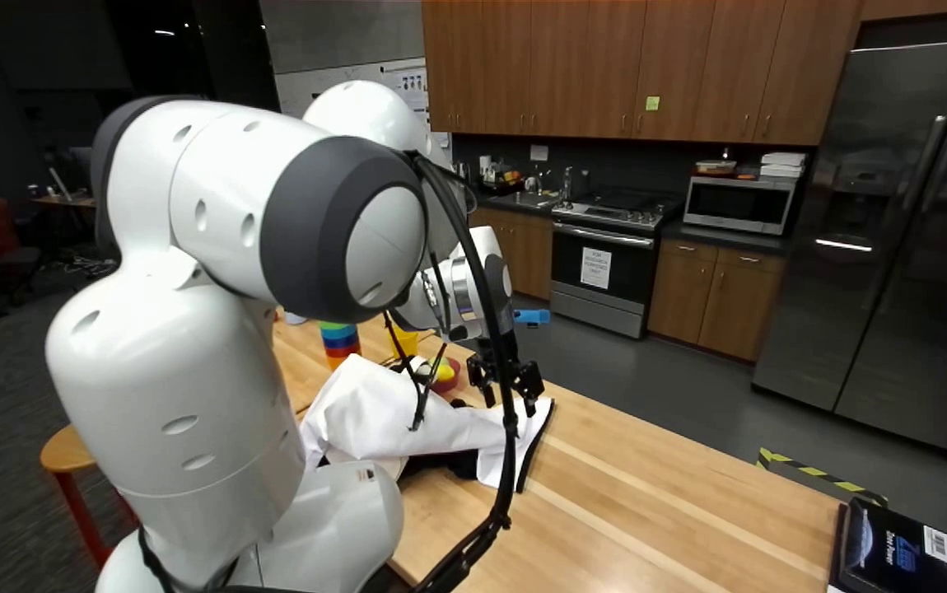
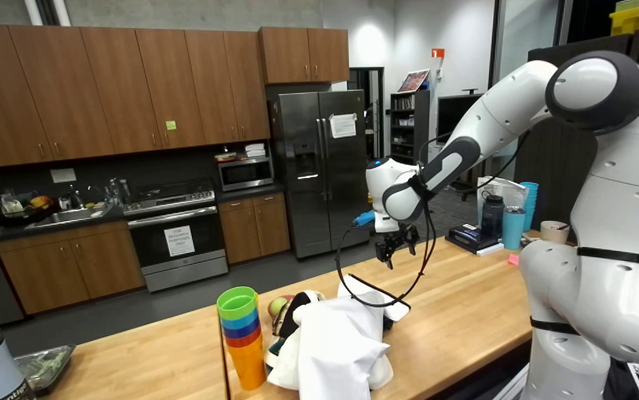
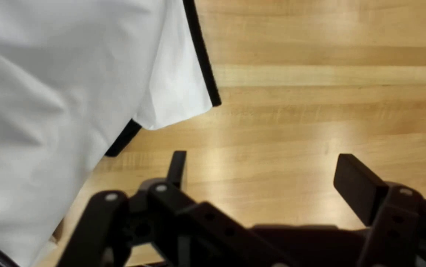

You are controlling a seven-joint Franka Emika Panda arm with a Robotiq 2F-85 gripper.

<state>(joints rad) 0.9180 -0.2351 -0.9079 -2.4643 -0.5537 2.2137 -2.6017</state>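
Grpr [image 3: 263,167] — jaws wide over tbl [image 3: 328,122], nr blk-edged wht cloth [image 3: 68,92].

Pt. of white cloth [image 3: 61,96] past wrist view's l. edge, black stuff [image 1: 445,464] under it mostly hidden

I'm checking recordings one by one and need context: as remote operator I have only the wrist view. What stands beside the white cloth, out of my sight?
Observer: A stack of coloured cups, green on top, stands beside the white cloth in both exterior views.
Operator: Is there anything well away from the white cloth?
Observer: Yes, a black box sits farther along the table in both exterior views.
Operator: Is any drink container near that black box?
Observer: Yes, in an exterior view a dark bottle stands close to it; whether they touch I cannot tell.
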